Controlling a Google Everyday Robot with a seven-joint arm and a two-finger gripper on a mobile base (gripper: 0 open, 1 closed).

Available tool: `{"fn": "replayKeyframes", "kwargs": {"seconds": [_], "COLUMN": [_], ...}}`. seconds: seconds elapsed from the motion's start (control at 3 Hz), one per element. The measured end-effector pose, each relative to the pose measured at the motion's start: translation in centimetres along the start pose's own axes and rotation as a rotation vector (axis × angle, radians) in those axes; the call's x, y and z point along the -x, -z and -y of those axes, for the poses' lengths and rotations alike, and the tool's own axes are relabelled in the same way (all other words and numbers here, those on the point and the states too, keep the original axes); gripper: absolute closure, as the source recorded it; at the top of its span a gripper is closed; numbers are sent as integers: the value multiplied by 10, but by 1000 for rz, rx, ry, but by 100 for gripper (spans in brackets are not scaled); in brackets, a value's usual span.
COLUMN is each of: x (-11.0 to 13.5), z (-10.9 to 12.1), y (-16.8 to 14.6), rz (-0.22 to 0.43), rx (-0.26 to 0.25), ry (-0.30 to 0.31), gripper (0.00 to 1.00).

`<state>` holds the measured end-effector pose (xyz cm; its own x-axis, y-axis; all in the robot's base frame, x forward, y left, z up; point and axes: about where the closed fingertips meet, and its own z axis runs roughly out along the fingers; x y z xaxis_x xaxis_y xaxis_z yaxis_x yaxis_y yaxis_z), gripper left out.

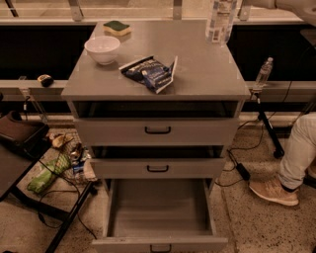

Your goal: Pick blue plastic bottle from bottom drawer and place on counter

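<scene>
The broad, flat, matte grey worktop (197,74) of the metal cabinet fills the upper middle of the view. Below it the deep grey bottom drawer (158,212) is pulled fully out, its box bare inside. The two shallower grey drawers with black handles (123,132) above it are shut or nearly so. A person's pale trouser leg (301,148) and tan shoe (273,190) stand on the floor to the right. A white robot arm (296,5) crosses the top right corner. The gripper lies beyond the top edge, and whether its jaws clasp anything cannot be told.

On the worktop, a dark blue crinkled snack bag (148,73) lies near the middle and a white round bowl (102,49) sits at the left. The small clear blue plastic bottle (219,22) with the bluish-white label is upright at the rear right, cap cut off by the frame. Whether its base touches the surface cannot be told. A green and yellow sponge (117,27) lies at the rear left.
</scene>
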<state>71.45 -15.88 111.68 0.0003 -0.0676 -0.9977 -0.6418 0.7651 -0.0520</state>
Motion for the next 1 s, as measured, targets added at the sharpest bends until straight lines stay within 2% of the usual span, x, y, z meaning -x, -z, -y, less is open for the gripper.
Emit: {"fn": "replayKeyframes", "kwargs": {"seconds": [0.33,0.67,1.0], "x": [0,-27,-61], "z": [41,78,95], "y": [-63,-125,-156], "rz": [44,101,44], "rx": [-51,-85,-125], "ry": [-53,-89,-80], "gripper": [100,100,100]}}
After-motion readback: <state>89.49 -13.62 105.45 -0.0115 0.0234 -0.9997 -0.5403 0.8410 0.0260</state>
